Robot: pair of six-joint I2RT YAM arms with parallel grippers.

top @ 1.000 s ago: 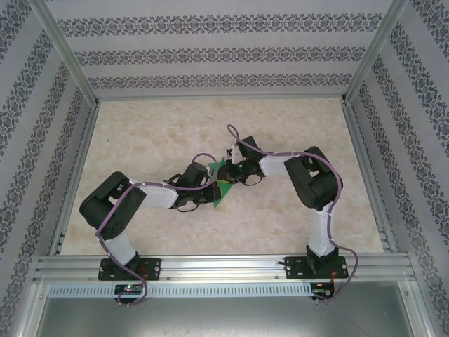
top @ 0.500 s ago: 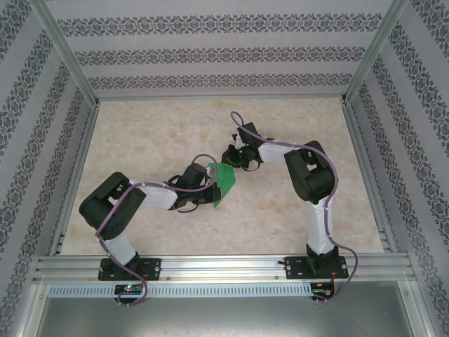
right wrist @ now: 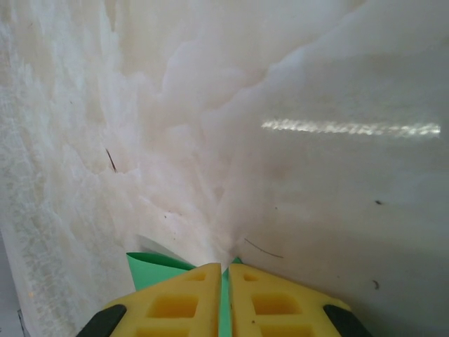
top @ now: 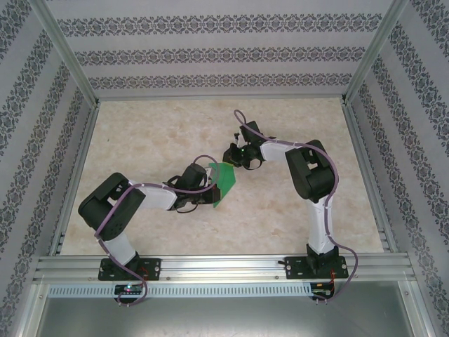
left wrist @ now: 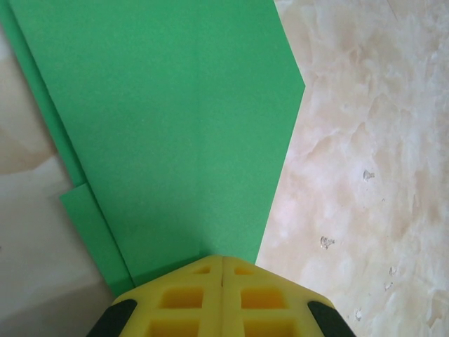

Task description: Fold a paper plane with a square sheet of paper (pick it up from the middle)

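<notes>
**Top external view.** A thin sheet of bright green paper (top: pixel 224 180), partly folded, is located beyond the silver aluminium base rail (top: pixel 224 265), opposite the rail's mid-length and about halfway across the pale marbled tabletop (top: pixel 161 133). The left gripper (top: pixel 209 189) meets the green paper on the edge nearer the rail's left end. The right gripper (top: pixel 231 162) meets it at the corner farthest from the rail. Both arms reach inward from their bases on the rail. Whether the green paper touches the tabletop cannot be determined from this angle.

**Left wrist view.** The yellow moulded fingers (left wrist: pixel 184 302) of the left gripper (left wrist: pixel 222 269) are pressed together, with no gap between them, clamping the near edge of the green paper (left wrist: pixel 175 119). The sheet widens away from the fingers to an angled corner on its right side. A second layer protrudes as a narrow strip along its left side. The marbled tabletop (left wrist: pixel 365 140) is visible to the right.

**Right wrist view.** The right gripper (right wrist: pixel 225 271) has its yellow fingers (right wrist: pixel 172 305) nearly together, pinching a thin strip of the green paper between them. A small green flap (right wrist: pixel 151 267) projects to the left of the fingertips. The pale tabletop (right wrist: pixel 245 105) behind is in fair focus.
</notes>
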